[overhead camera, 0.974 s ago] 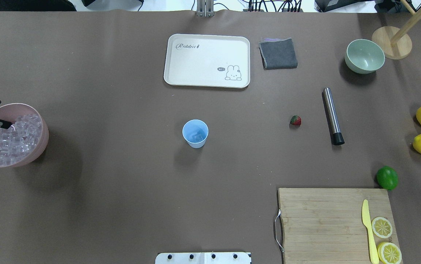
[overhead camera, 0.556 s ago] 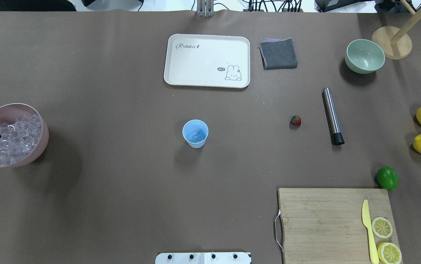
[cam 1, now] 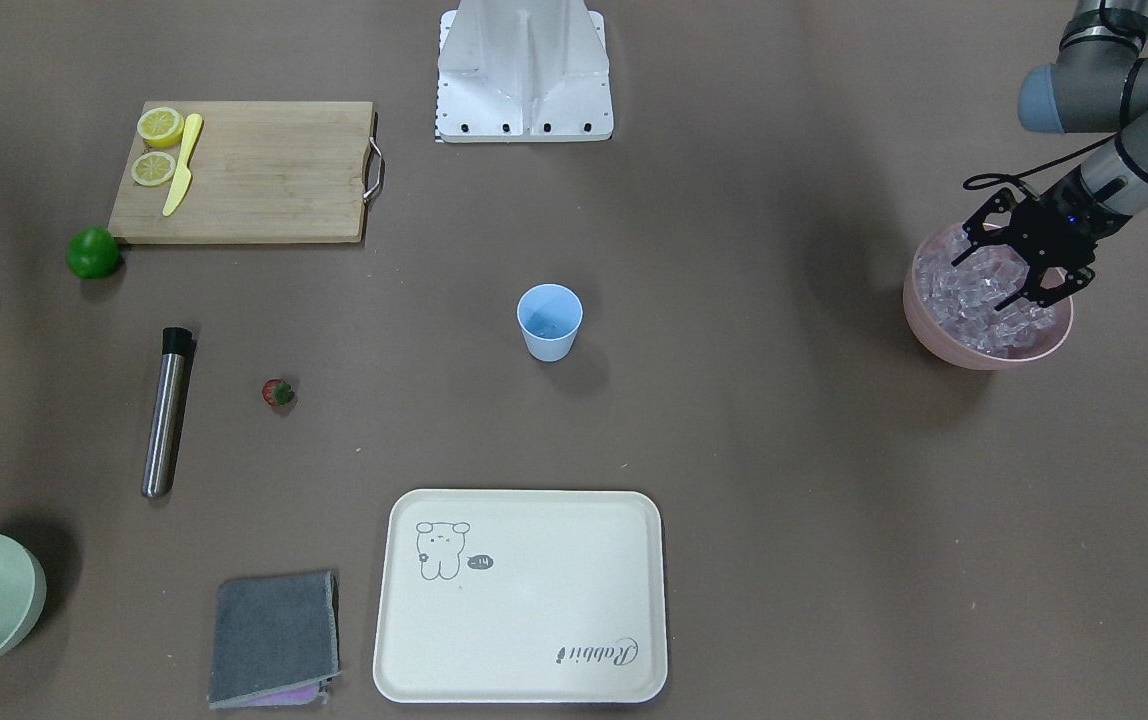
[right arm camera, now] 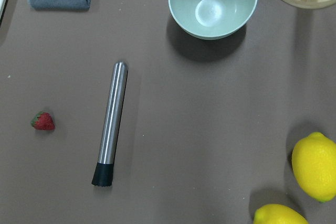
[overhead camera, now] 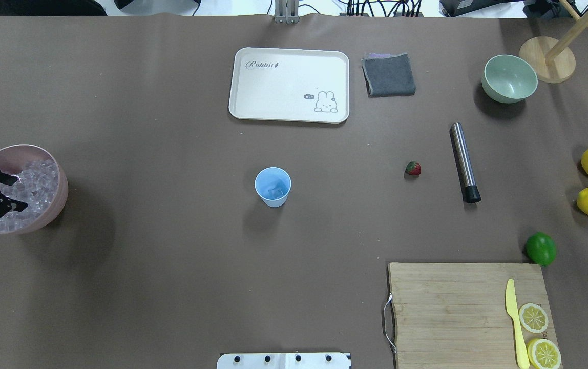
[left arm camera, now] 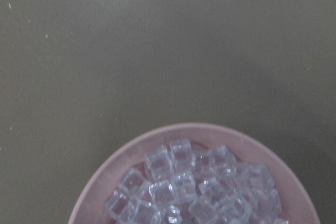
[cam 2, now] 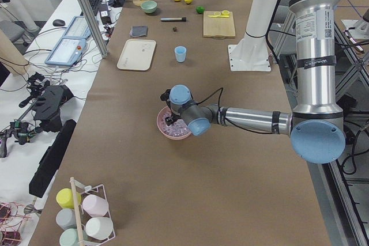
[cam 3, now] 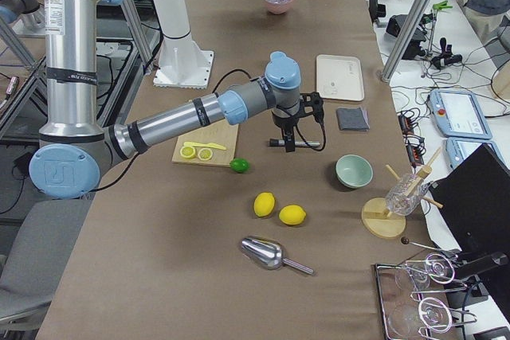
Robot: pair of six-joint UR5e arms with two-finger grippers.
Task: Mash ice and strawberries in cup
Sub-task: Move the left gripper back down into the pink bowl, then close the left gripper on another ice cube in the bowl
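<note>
Left arm (cam 2: 248, 118) and right arm (cam 3: 199, 113): silver tubular links, pale blue joint caps, black bands at the joints, a printed label on the upright link. A black cable loops to the black, open-framed left tool (cam 1: 982, 282). White pedestal (cam 1: 524, 70) with dark screws.

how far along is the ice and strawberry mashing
Early. The cup seems to hold a cube or two already. The left end effector hangs open over the ice in the pink bowl. The strawberry and metal muddler lie on the table, unused; mashing not started.

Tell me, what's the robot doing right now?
Left pincer open over ice in pink bowl. Right pincer: open, empty. Cup upright; strawberry lying apart. Nothing blocks cup.
</note>
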